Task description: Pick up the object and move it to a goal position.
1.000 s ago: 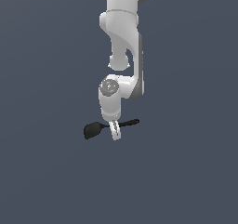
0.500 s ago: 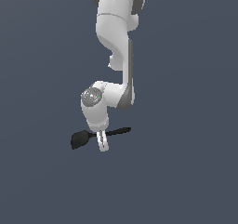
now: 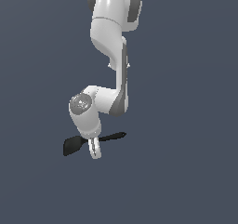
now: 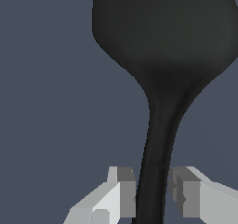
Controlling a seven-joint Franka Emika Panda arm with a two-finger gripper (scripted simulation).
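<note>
The spatula (image 4: 160, 79) runs handle-first between your gripper's (image 4: 153, 195) narrowed jaws, held across them, its head toward the exterior view's left.

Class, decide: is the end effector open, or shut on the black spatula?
Shut on it. In the wrist view both fingers press against the spatula handle; the end effector holds it mid-length.

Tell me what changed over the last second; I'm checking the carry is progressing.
The pincer and the spatula it grips moved together toward the exterior view's left and slightly down. The grip on the handle and the spatula's near-level orientation stayed the same.
</note>
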